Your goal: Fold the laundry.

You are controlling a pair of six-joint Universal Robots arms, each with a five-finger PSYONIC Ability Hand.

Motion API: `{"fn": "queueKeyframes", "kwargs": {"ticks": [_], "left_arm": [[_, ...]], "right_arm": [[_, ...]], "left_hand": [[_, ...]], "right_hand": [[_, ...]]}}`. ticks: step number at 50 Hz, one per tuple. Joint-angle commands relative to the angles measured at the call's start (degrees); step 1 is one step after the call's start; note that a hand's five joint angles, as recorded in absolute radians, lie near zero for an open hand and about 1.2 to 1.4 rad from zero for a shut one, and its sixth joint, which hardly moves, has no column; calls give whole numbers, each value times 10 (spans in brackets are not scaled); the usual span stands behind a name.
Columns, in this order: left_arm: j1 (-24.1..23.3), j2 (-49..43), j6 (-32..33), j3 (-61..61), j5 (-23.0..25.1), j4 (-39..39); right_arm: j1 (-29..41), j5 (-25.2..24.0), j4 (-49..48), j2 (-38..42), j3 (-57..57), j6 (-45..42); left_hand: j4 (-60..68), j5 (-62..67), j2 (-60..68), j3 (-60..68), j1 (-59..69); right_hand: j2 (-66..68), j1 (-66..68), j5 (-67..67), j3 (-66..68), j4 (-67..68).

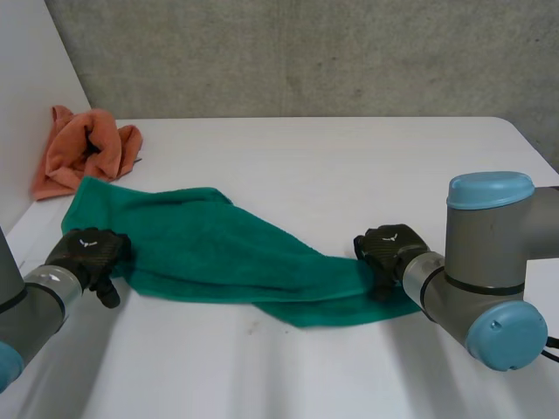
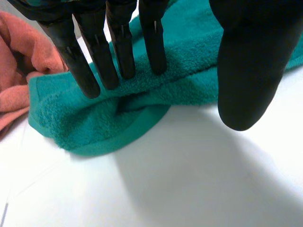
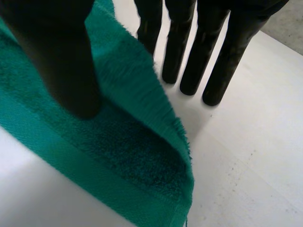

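Fingers [image 2: 120, 47] on the left hand [image 1: 86, 251] lie straight on the left end of the green towel [image 1: 218, 249]. The right hand [image 1: 390, 249] is relaxed too, thumb on the other end. It runs upper left to lower right across the table [image 1: 349, 166].

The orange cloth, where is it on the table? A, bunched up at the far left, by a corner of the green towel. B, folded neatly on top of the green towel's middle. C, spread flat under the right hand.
A: the orange cloth lies crumpled at the far left of the table, next to the far corner of the green towel.
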Motion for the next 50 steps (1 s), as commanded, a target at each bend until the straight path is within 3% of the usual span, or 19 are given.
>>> {"fn": "queueKeyframes", "kwargs": {"ticks": [1, 15, 27, 31, 33, 35, 41, 50], "left_arm": [[4, -17, -2, 3, -1, 20], [-8, -78, -1, 56, 1, 52], [-15, -163, 17, 150, 28, 45], [-29, -167, 30, 168, 27, 45], [-31, -164, 30, 170, 25, 45], [-33, -160, 30, 170, 20, 46], [-53, -75, 21, 159, -22, 40], [-60, 126, -18, 168, -12, -18]], "right_arm": [[-1, -1, -18, -5, -2, 8], [-5, 1, -30, -81, 26, 8], [-16, 1, -28, -93, 23, 5], [-18, 3, -28, -94, 19, 6], [-19, 4, -28, -94, 18, 5], [-22, 5, -27, -94, 15, 5], [-27, 7, -23, -102, -4, -1], [-59, 6, 89, -195, -107, -39]], "left_hand": [[32, 35, 28, 27, 27], [32, 35, 28, 27, 27], [47, 50, 43, 42, 42], [223, 226, 219, 218, 218], [465, 468, 461, 460, 460], [509, 512, 505, 505, 504], [509, 512, 505, 505, 504], [509, 512, 505, 505, 504]], "right_hand": [[329, 382, 351, 332, 332], [329, 382, 351, 332, 332], [329, 382, 351, 332, 332], [329, 382, 351, 332, 332], [329, 382, 351, 332, 332], [329, 382, 351, 332, 332], [329, 382, 351, 332, 332], [329, 382, 351, 332, 332]]}}
